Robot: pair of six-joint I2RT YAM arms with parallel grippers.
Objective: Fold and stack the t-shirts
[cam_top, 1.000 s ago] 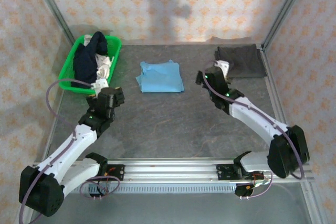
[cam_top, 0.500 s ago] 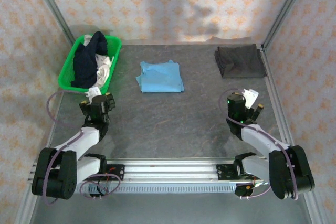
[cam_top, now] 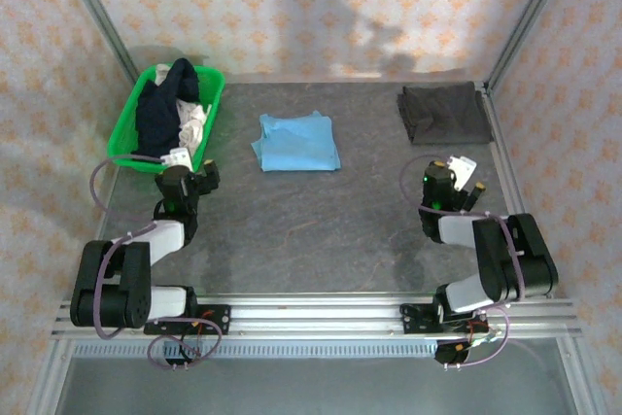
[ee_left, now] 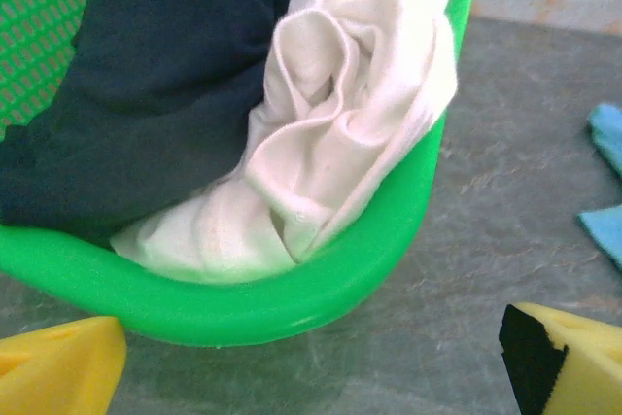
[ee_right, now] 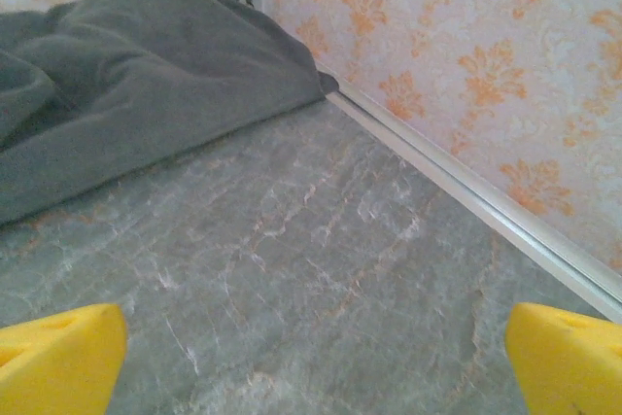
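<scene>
A folded light blue t-shirt lies at the table's back middle, its edge showing at the right of the left wrist view. A folded dark grey t-shirt lies at the back right corner. A navy t-shirt and a white one are heaped in the green basket. My left gripper stands open just before the basket, holding nothing. Over bare table near the right rail, my right gripper is open and empty.
The green plastic basket sits at the back left. A metal rail and patterned walls border the table on the right. Both arms are folded back near the front rail.
The right arm has drawn back from near the dark grey shirt toward its base. The left gripper still sits by the basket, the right one now near the right rail. The shirts have not moved.
</scene>
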